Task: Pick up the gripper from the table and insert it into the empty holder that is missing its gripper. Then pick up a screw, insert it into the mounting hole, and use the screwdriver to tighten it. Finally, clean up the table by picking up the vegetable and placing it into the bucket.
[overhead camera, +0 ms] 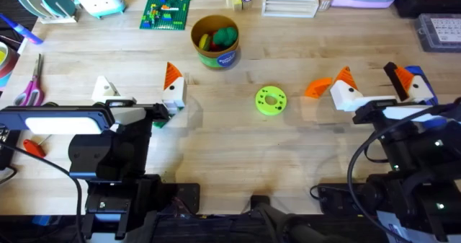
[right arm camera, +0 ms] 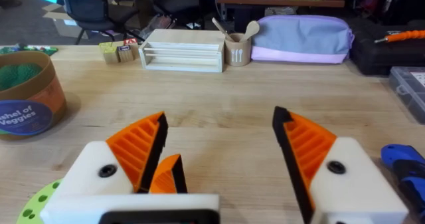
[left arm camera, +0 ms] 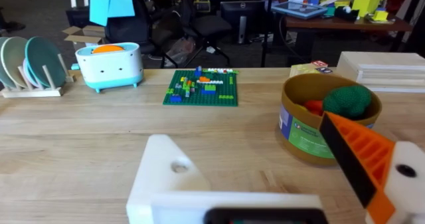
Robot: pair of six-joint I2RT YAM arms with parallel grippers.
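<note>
Two open pincers, left (overhead camera: 137, 91) and right (overhead camera: 374, 84), bare tabletop (overhead camera: 238, 149) between, bucket (overhead camera: 215, 41) beyond.

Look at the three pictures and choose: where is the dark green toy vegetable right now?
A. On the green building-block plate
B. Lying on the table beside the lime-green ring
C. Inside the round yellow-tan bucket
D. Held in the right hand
C: the overhead view shows the vegetable sitting inside the bucket, below its rim, and the left wrist view agrees.
</note>
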